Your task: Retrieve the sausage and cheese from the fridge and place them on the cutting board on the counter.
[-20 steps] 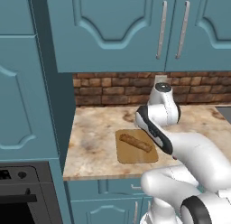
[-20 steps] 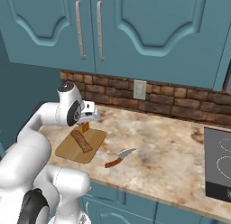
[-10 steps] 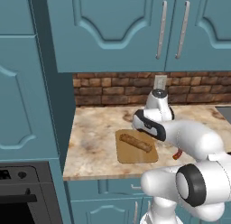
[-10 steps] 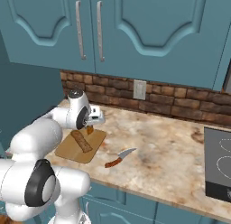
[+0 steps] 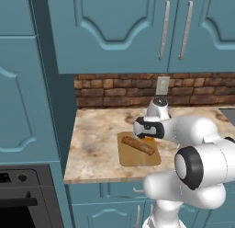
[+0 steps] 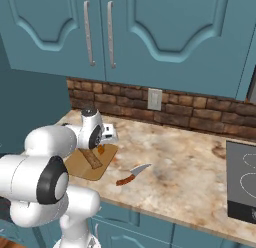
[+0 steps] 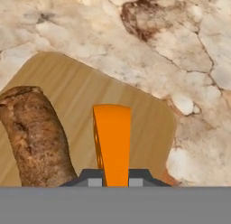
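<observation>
The brown sausage link (image 5: pixel 137 145) already lies on the light wooden cutting board (image 5: pixel 139 156). The pincer (image 7: pixel 113 179) is clamped on the smooth orange cheese wedge (image 7: pixel 113 142) just over the board, so only the drop is left, I'd say.

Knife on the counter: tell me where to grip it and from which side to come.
Grip the knife by its reddish handle, the end nearest the counter's front edge, coming straight down from above. It lies flat with bare counter around it, and the pale blade points toward the wall.
</observation>
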